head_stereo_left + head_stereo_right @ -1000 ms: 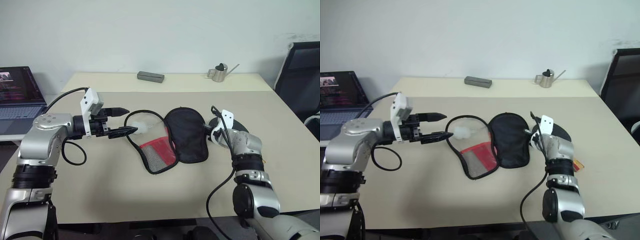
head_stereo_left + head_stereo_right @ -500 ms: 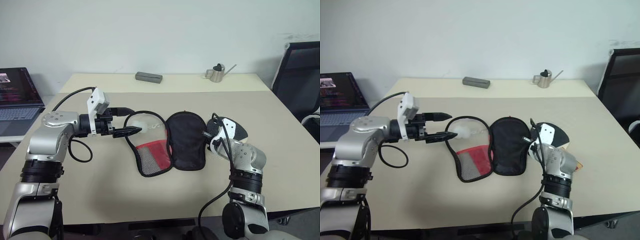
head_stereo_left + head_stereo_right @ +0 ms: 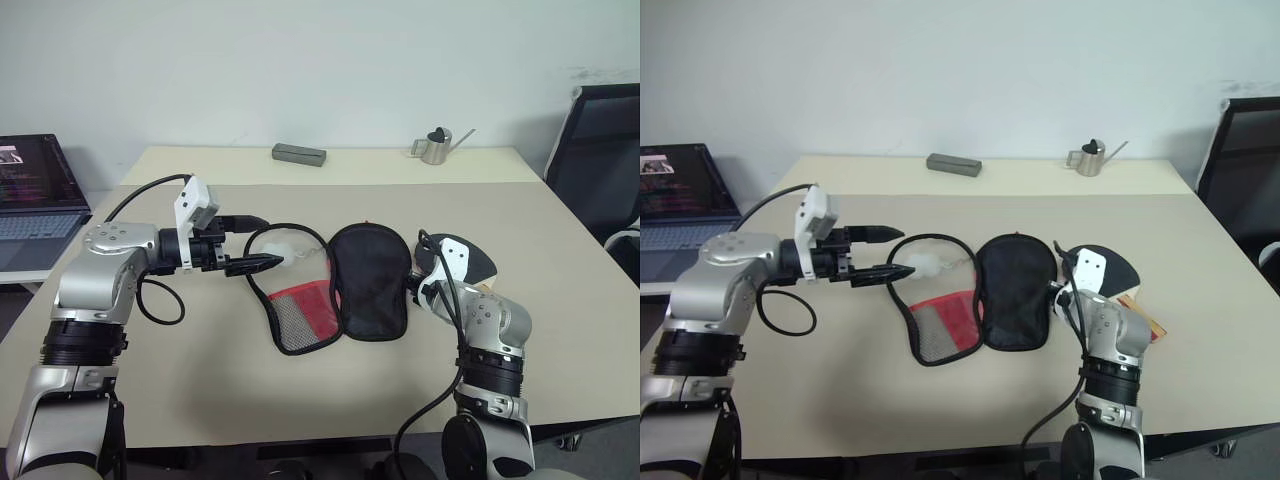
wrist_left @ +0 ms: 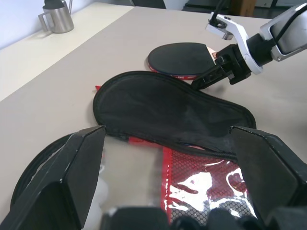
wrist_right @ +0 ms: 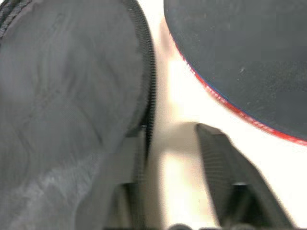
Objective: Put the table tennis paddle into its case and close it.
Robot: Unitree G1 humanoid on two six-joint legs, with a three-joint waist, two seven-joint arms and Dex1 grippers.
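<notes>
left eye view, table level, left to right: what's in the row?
left gripper → white fluffy charm → case, lying open → right gripper → table tennis paddle

I've got the case (image 3: 340, 283) lying opened out in the middle of the table (image 3: 250, 390), its two halves side by side. The paddle (image 3: 1108, 270) lies flat on the table just to the right of the case, apart from it. My right gripper (image 4: 211, 79) sits low between them, at the case's right edge. My left gripper (image 3: 255, 243) hangs above the table at the case's left edge. Far behind, near the back edge, a small box (image 3: 299, 154) sits left of centre and a little watering can (image 3: 437, 146) to its right. A laptop (image 3: 35, 190) stands off the table's left side
</notes>
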